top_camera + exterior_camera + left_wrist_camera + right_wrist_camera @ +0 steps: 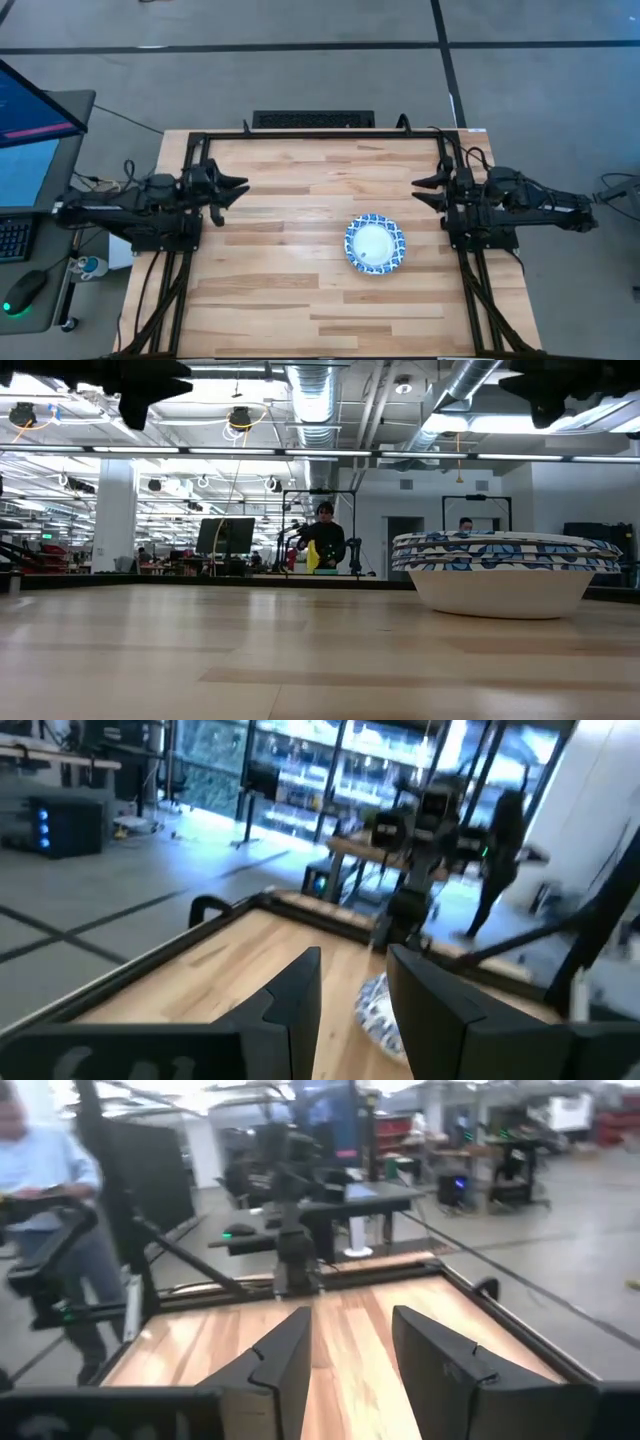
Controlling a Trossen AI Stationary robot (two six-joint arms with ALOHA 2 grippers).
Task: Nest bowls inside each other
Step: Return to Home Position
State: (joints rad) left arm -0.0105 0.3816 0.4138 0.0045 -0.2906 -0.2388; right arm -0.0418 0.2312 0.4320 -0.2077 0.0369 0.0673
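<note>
Blue-rimmed white round bowls (375, 244) sit in one stack; the job looks done. Left gripper (238, 192) and right gripper (425, 190) are spread and empty.

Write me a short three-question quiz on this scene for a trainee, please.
1. True or false: the bowls sit nested in a single stack on the table.
2. Multiple choice: the stack lies nearer to which gripper? A) left gripper B) right gripper
3. Fill in: both grippers are ____ and hold nothing.
Key: 1 true; 2 B; 3 open.
</note>
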